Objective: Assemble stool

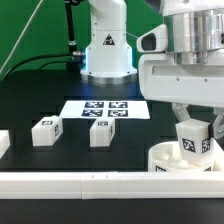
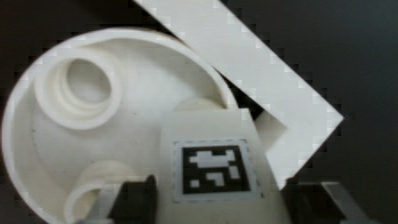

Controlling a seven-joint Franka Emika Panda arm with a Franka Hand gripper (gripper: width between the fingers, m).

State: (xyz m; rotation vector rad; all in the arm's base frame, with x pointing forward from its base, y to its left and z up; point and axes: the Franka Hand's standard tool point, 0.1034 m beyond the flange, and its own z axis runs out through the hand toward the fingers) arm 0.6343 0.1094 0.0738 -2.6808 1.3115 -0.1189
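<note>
My gripper (image 1: 193, 128) is shut on a white blocky stool leg (image 1: 194, 143) with a square tag and holds it upright over the round white seat disc (image 1: 163, 157) at the exterior view's right front. In the wrist view the leg (image 2: 214, 160) sits between my dark fingers (image 2: 135, 200), above the seat disc (image 2: 80, 120), which shows a round socket (image 2: 79, 83). The disc's rim hides the leg's lower end, so I cannot tell whether it touches the disc. Two more tagged legs (image 1: 46, 131) (image 1: 101, 132) lie on the black table to the left.
The marker board (image 1: 105, 110) lies flat mid-table behind the loose legs. A long white rail (image 1: 70, 182) runs along the front edge and also shows in the wrist view (image 2: 249, 70). The robot's base (image 1: 105, 45) stands at the back. A white piece (image 1: 3, 143) sits at the left edge.
</note>
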